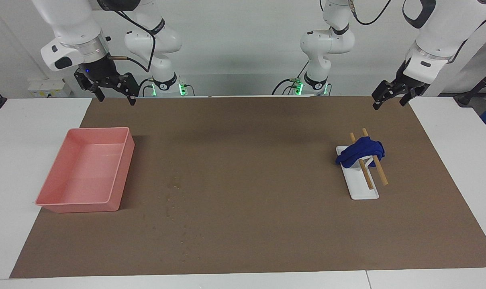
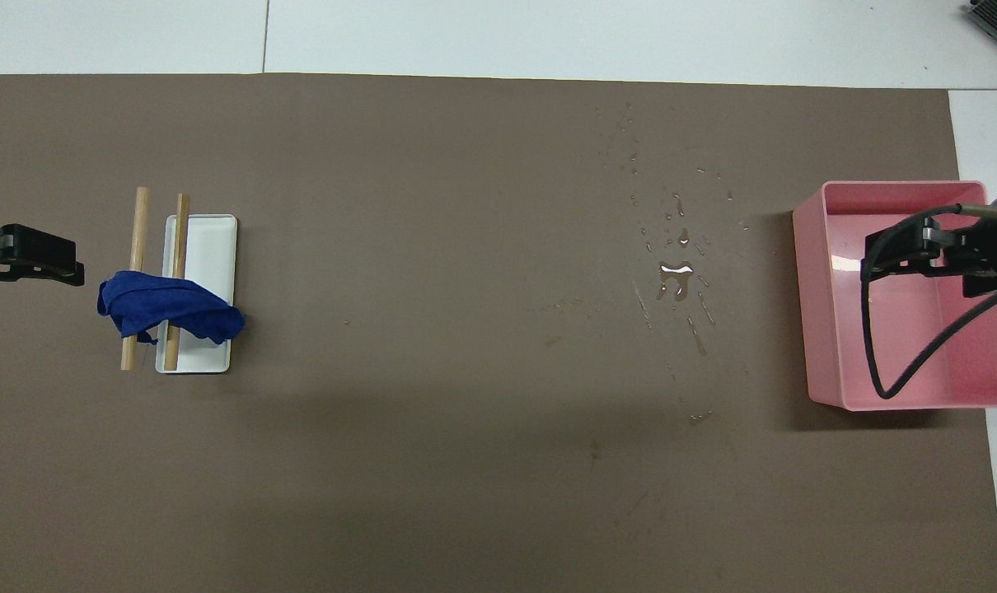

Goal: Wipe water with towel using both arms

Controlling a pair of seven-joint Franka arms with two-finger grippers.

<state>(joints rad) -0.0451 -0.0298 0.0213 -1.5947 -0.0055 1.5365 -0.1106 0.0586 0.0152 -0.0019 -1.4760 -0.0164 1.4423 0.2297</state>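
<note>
Fingers of the left gripper [image 1: 391,98] and right gripper [image 1: 114,93] stand apart, both empty and raised at the table's two ends. The royal-blue fabric towel [image 1: 360,151] drapes over two wooden sticks [image 1: 380,170] on a flat white stand [image 1: 362,188]. A pink rectangular plastic tray [image 1: 86,172] sits at the right arm's end. The water [image 2: 676,276], a droplet scatter on the brown mat [image 1: 259,224], glistens plainly only overhead. No writing is legible.

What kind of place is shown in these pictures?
Probably a robotics lab test bench: two white robot arms are mounted at a table covered by a brown mat, with a staged blue towel and pink tray.
</note>
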